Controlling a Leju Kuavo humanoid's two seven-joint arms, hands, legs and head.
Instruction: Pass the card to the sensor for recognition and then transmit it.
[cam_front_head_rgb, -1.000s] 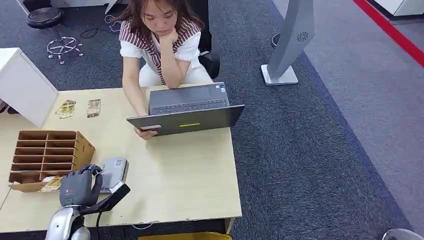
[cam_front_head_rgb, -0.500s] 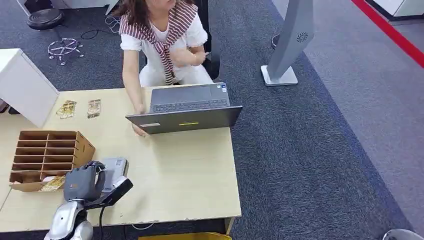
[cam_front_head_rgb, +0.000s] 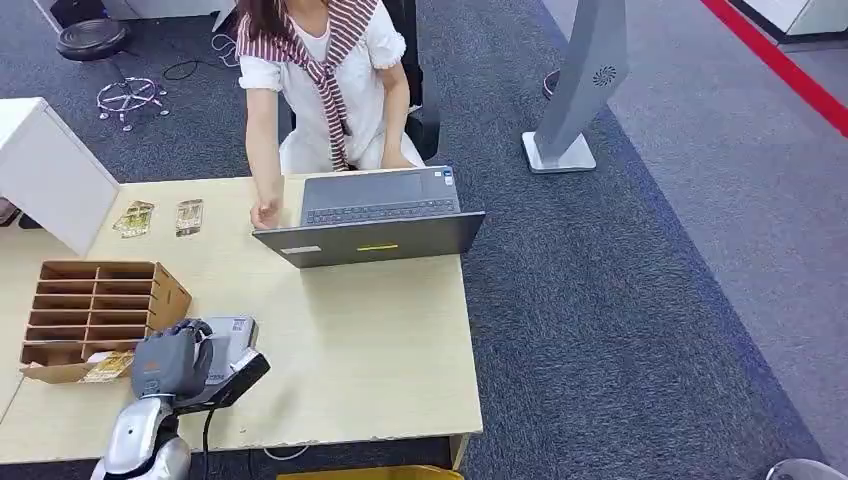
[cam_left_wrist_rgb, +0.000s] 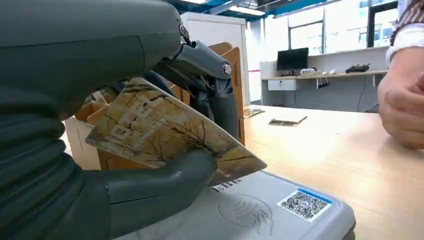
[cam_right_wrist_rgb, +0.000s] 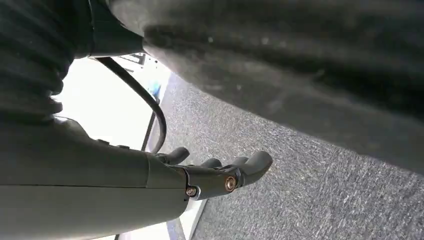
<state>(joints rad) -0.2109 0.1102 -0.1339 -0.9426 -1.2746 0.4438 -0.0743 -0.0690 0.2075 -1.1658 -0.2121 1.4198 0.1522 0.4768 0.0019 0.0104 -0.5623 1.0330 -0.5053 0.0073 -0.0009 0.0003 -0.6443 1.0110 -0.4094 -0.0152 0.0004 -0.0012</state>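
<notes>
Light wooden worktop (cam_front_head_rgb: 380, 340) carries an open grey laptop (cam_front_head_rgb: 375, 215) at its far edge and a cardboard organizer (cam_front_head_rgb: 95, 305) near its left edge. Grey card reader (cam_front_head_rgb: 232, 340) lies near the front-left corner. Left hand (cam_front_head_rgb: 170, 362) pinches the card (cam_left_wrist_rgb: 165, 132) just above it. Right hand (cam_right_wrist_rgb: 220, 175) hangs over carpet, fingers loosely curled, holding nothing.

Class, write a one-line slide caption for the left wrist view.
Left hand holds a patterned card tilted just above the grey sensor on the table.
</notes>
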